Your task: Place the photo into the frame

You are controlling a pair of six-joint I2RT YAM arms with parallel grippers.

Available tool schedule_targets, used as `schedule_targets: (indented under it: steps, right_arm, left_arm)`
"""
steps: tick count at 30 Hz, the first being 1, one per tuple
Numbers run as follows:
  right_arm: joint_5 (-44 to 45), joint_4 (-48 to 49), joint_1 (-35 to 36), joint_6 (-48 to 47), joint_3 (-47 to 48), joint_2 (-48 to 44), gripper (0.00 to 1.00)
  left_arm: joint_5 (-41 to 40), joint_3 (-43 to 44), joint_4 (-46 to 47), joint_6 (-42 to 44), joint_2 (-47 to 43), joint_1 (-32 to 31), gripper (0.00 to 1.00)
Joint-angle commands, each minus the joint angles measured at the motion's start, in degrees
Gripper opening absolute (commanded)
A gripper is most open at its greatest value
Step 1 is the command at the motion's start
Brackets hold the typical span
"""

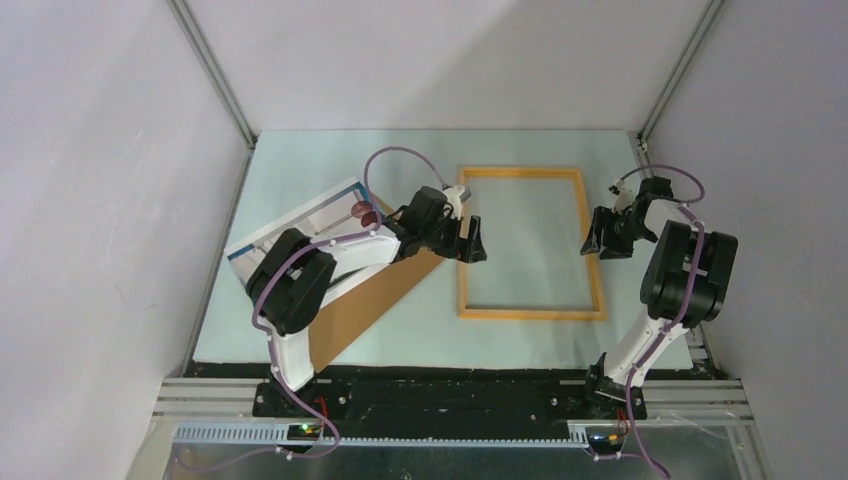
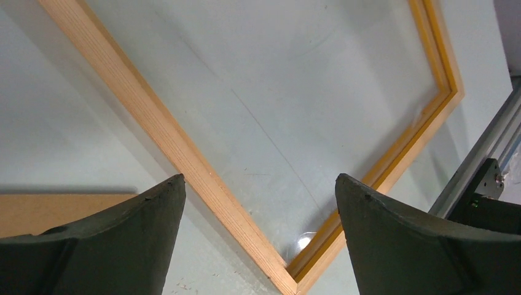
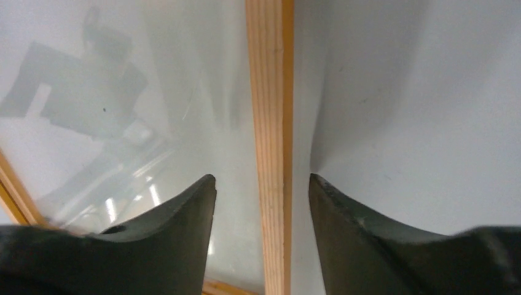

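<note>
The orange-yellow frame (image 1: 520, 172) lies flat on the pale mat, right of centre, with a clear pane in it. The photo (image 1: 300, 218) lies at the left, tilted, white with a blue edge and a red spot, partly hidden under my left arm. My left gripper (image 1: 467, 250) is open and empty over the frame's left rail (image 2: 178, 147), its jaws spread wide near a frame corner (image 2: 260, 184). My right gripper (image 1: 600, 245) is open with one jaw on each side of the frame's right rail (image 3: 270, 92), gaps showing on both sides (image 3: 262, 181).
A plain brown backing board (image 1: 370, 300) lies under the left arm, beside the frame's left side; it also shows in the left wrist view (image 2: 55, 209). White walls and aluminium posts (image 1: 215, 75) enclose the mat. A metal rail (image 2: 479, 160) runs along the near edge.
</note>
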Motion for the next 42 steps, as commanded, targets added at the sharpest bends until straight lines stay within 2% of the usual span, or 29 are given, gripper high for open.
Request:
schedule_targets:
  steps: [1,5,9,15,19,23,26,33,42]
  right_arm:
    - [0.70,0.88,0.37,0.74,-0.60,-7.52,0.66]
    - [2.65,2.75,3.84,0.70,-0.68,-13.33,0.75]
    - [6.99,5.49,10.68,0.25,-0.68,-19.21,0.81]
    - [13.31,10.23,26.82,-0.91,-0.19,-21.18,0.94]
    - [15.75,9.78,36.01,-2.23,3.63,-16.40,0.97]
    - [13.82,9.95,42.25,-1.77,8.82,-9.56,0.98]
    - [10.98,7.70,45.64,-0.93,17.58,-2.59,0.98]
    - [3.66,0.70,50.08,4.44,39.96,14.13,0.97]
    - [1.90,-1.57,55.61,6.26,55.44,28.01,0.96]
  left_arm:
    - [-4.60,1.42,1.54,3.87,-6.77,-0.06,0.97]
    - [-9.22,2.29,0.64,6.90,-10.45,0.60,0.99]
    - [-11.77,2.70,-2.43,11.69,-14.79,2.02,1.00]
    - [-15.33,-0.49,-7.37,20.84,-24.01,7.57,1.00]
    - [-17.17,-4.94,-10.10,22.71,-30.28,12.61,1.00]
    - [-17.59,-11.03,-12.67,22.67,-35.40,18.63,1.00]
    - [-17.41,-13.83,-14.36,22.83,-37.11,23.35,1.00]
    - [-16.32,-16.91,-21.71,22.99,-37.46,34.60,1.00]
    - [-17.43,-16.74,-30.91,24.97,-37.71,55.76,1.00]
